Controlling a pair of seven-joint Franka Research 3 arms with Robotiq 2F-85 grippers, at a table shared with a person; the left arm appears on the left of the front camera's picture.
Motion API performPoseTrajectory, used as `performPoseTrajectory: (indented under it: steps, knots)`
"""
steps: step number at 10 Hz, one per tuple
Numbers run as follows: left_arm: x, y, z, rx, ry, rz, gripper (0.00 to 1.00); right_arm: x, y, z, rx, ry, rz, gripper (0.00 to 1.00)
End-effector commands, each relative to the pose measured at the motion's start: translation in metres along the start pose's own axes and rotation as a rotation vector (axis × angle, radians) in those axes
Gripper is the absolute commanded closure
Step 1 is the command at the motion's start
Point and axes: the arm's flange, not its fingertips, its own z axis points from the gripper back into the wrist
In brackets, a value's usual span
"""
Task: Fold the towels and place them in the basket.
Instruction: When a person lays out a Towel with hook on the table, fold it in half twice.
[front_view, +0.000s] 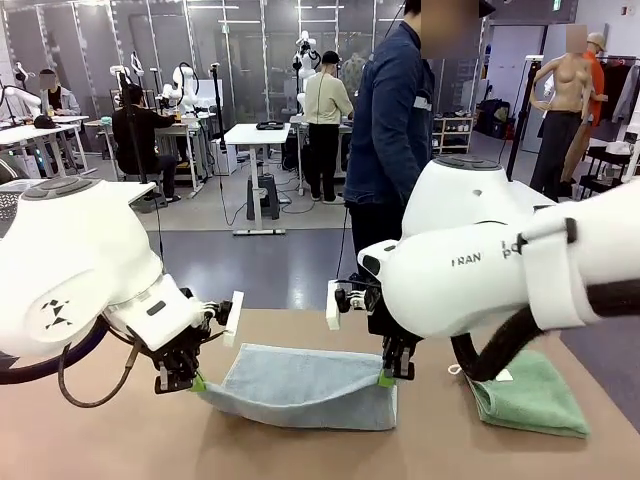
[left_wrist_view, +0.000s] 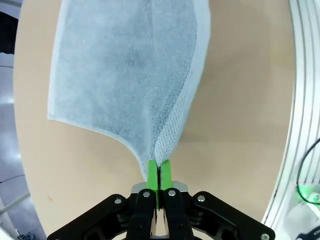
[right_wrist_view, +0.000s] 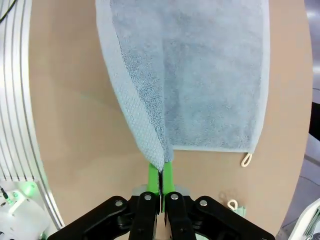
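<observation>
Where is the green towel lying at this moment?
In the front view, the green towel lies folded on the table, at the right, beside the pale blue towel.

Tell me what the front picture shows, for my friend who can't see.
The left gripper and right gripper each pinch a corner of a pale blue towel, which sags between them onto the table. A folded green towel lies to its right, and a person stands across the table.

- We log left arm (front_view: 75, 265) and right arm (front_view: 480, 265): glossy white rounded shells; thick black cable (front_view: 510, 345) under the right.
- Left claw (left_wrist_view: 159, 162), right claw (right_wrist_view: 160, 167): black linkages, green pads (left_wrist_view: 152, 175), silver screws (left_wrist_view: 145, 193).
</observation>
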Motion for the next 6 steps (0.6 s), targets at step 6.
performPoseTrajectory:
  steps: [6]
  knots:
    - [0.031,0.118,-0.026,-0.074,0.008,-0.073,1.0,0.007,-0.062,-0.026,0.05,0.007,-0.064,1.0]
